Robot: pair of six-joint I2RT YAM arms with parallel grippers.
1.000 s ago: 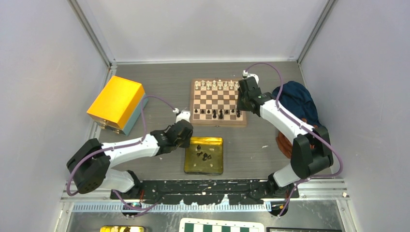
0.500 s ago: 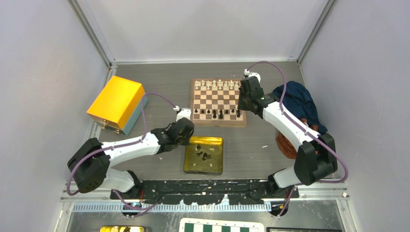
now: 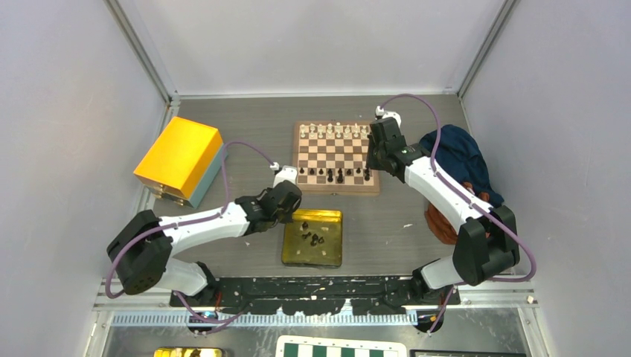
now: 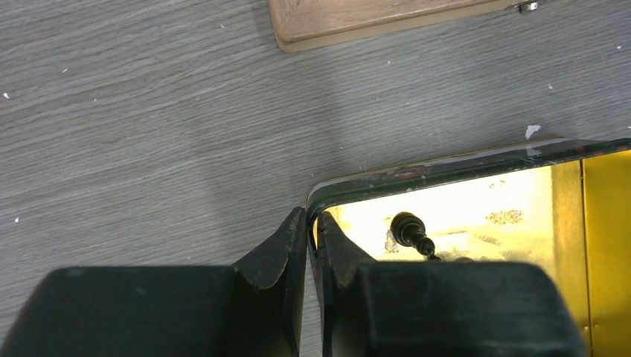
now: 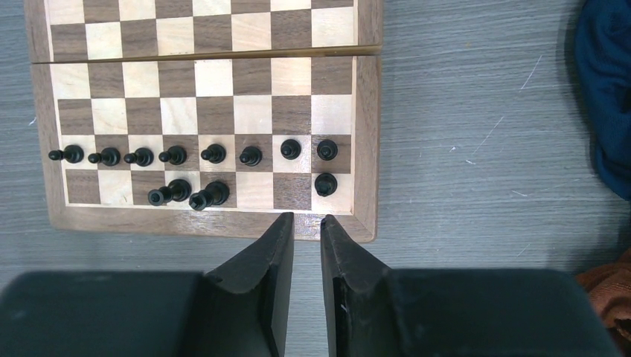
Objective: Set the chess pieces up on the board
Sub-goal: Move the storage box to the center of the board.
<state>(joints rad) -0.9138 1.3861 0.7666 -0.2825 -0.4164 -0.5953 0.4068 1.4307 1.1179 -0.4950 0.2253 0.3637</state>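
The wooden board (image 3: 335, 191) lies at the table's middle back. Cream-white pieces (image 3: 335, 132) line its far rows. Black pieces (image 5: 178, 155) stand in a row near its front, with three more (image 5: 208, 195) in front of them. My left gripper (image 4: 310, 219) is shut on the far left rim of a yellow tin (image 4: 446, 167). The tin holds loose black pieces (image 3: 312, 238), one of which shows in the left wrist view (image 4: 408, 227). My right gripper (image 5: 306, 219) hovers over the board's near rim (image 5: 364, 149), slightly open and empty.
An orange box (image 3: 178, 160) stands at the left. A blue cloth (image 3: 457, 156) and an orange object (image 3: 439, 219) lie at the right. A green-and-white checkered board (image 3: 342, 348) sits below the arm bases. The board's corner (image 4: 335, 22) shows beyond the tin.
My left gripper has edged right along the tin's corner, and the tin has shifted slightly. The right arm's elbow swung right while its gripper stayed over the board's near right edge.
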